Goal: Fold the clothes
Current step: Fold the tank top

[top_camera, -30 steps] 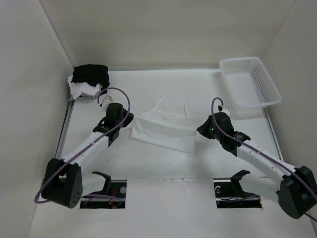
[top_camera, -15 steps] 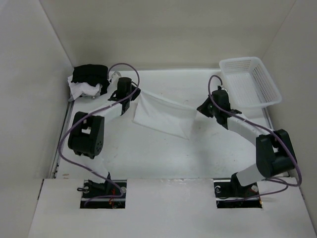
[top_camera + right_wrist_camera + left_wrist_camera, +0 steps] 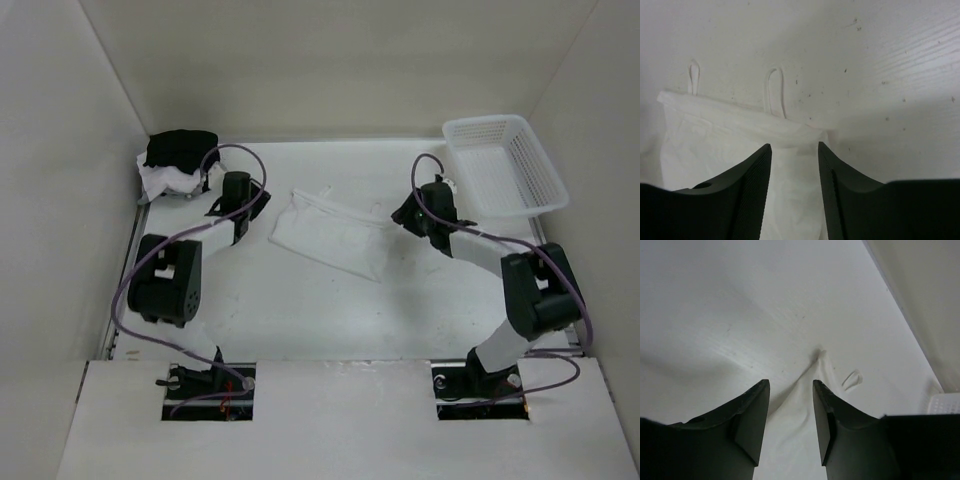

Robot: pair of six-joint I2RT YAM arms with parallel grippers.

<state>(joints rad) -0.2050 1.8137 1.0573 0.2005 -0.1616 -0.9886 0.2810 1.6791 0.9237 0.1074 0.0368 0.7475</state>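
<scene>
A white strappy top [image 3: 332,232] from the clothes lies folded in half across the middle of the table, its thin straps at the far edge. My left gripper [image 3: 263,199] is at its left end and my right gripper [image 3: 400,214] at its right end. In the left wrist view the left gripper [image 3: 790,390] is open, with the white fabric [image 3: 790,445] lying slack under the gap. The right gripper [image 3: 794,152] is open too, above the top's corner [image 3: 805,137], with a strap loop [image 3: 775,90] just beyond. More clothes, black [image 3: 180,150] on white [image 3: 165,182], are piled at the back left.
A white lattice basket [image 3: 540,190] stands at the back right, close behind the right arm. White walls enclose the table on three sides. A metal rail [image 3: 128,260] runs along the left edge.
Both arms swung away from the near side, carrying the top's edge over itself toward the back. Both grippers, shut on the fabric before, now stand open and the top lies flat.
</scene>
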